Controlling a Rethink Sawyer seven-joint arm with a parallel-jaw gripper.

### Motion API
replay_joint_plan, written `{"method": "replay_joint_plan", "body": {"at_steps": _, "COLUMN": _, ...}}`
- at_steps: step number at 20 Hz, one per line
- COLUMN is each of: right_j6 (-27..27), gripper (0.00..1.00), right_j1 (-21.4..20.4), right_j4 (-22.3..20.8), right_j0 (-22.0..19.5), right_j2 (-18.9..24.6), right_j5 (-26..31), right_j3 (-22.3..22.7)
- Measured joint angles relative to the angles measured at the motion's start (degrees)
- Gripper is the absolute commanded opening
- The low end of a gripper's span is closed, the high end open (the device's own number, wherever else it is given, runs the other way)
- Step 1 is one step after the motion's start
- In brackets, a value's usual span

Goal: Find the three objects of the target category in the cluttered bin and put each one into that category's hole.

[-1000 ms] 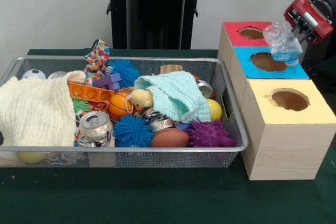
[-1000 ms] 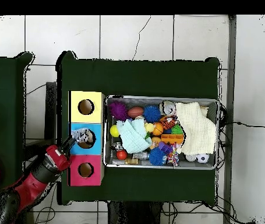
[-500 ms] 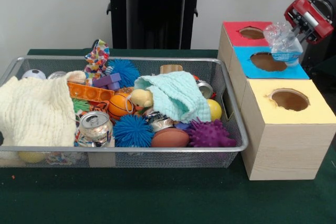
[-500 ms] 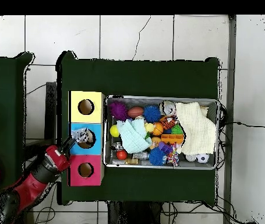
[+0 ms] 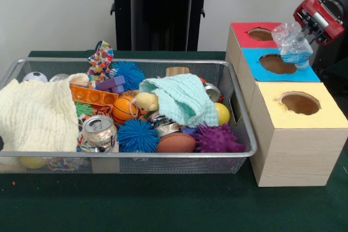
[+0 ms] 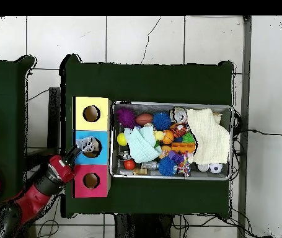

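— Barely anything is changing since the earlier frames: the crumpled plastic bottle [image 5: 292, 43] is holding still in the front view, and it is hanging over the blue box's hole [image 5: 277, 64], between the red box [image 5: 244, 34] and the yellow box [image 5: 321, 115].

— So where is the risk coming from?

— I am judging that the release could go wrong. The bottle is looking wide and creased next to the opening, and it is sitting toward the hole's rim rather than dead centre in the overhead view. If it is dropping from there, it could be catching on the edge and resting on the blue top, or rolling off onto the table [image 5: 163, 199].

— And the claw?

— The claw [image 5: 304, 27] is clamping the bottle at its upper end, closed down on the plastic, with the arm [image 6: 35, 192] reaching in from the side. Nothing else is touching it.

— The bin?

— The wire bin [image 5: 130, 157] is sitting beside the boxes, crowded with a soda can [image 5: 99, 130], spiky balls, a mint cloth [image 5: 182, 99] and a cream cloth [image 5: 35, 115].
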Motion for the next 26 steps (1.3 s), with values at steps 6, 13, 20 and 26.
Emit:
{"method": "replay_joint_plan", "body": {"at_steps": 6, "right_j6": 0.0, "gripper": 0.00, "right_j1": 0.0, "right_j4": 0.0, "right_j0": 0.3, "right_j2": 0.7, "right_j5": 0.0, "right_j3": 0.3}}
{"method": "replay_joint_plan", "body": {"at_steps": 13, "right_j6": 0.0, "gripper": 0.00, "right_j1": 0.0, "right_j4": 0.0, "right_j0": 0.8, "right_j2": 1.3, "right_j5": 0.0, "right_j3": 0.7}}
{"method": "replay_joint_plan", "body": {"at_steps": 20, "right_j6": 0.0, "gripper": 0.00, "right_j1": 0.0, "right_j4": 0.0, "right_j0": 1.2, "right_j2": 1.9, "right_j5": 0.0, "right_j3": 1.3}}
{"method": "replay_joint_plan", "body": {"at_steps": 26, "right_j6": 0.0, "gripper": 1.00, "right_j1": 0.0, "right_j4": 0.0, "right_j0": 1.3, "right_j2": 2.3, "right_j5": 0.0, "right_j3": 1.8}}
